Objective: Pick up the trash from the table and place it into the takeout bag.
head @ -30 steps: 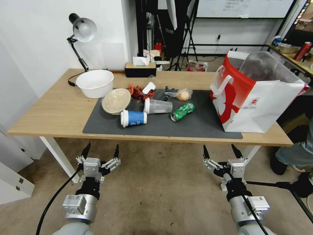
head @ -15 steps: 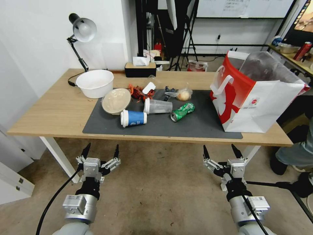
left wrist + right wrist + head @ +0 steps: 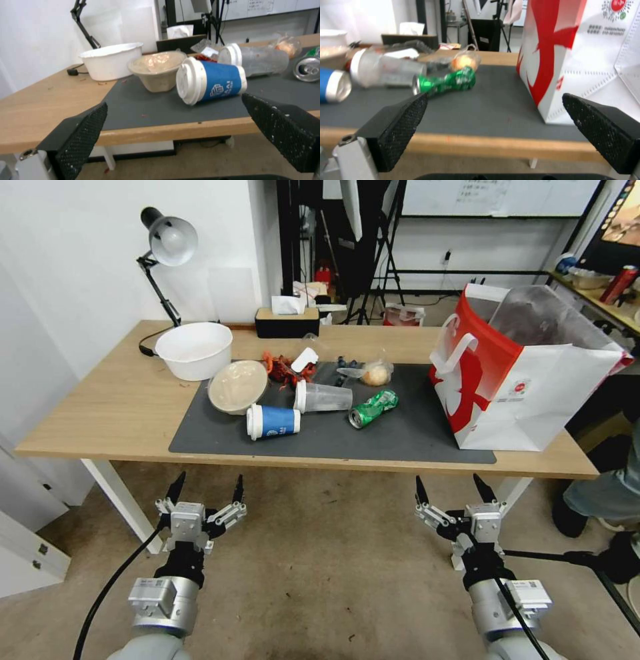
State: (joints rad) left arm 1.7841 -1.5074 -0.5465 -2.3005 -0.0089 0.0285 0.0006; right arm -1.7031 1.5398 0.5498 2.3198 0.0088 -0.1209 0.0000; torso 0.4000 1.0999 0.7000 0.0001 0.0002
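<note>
both grippers before the table, fingers spread wide, nothing held.

left gripper (image 3: 205, 489) and right gripper (image 3: 451, 489) hang in front of the wood table (image 3: 100, 413) edge, above its height. on the flat grey mat (image 3: 400, 433): blue cup (image 3: 273, 421) on its side, white lid; clear cup (image 3: 324, 397) lying beside it; crushed green can (image 3: 373, 408); beige bowl (image 3: 237, 386) tilted; small clear bag (image 3: 375, 373) with round food; red scraps (image 3: 283, 369). boxy white-and-red bag (image 3: 527, 373) stands open at the mat's right end, foil lining showing.

White wall (image 3: 80, 280) seen at left; brown floor (image 3: 320, 580) below; desk lamp (image 3: 167, 240) and black tripods (image 3: 380, 253) noted behind.
</note>
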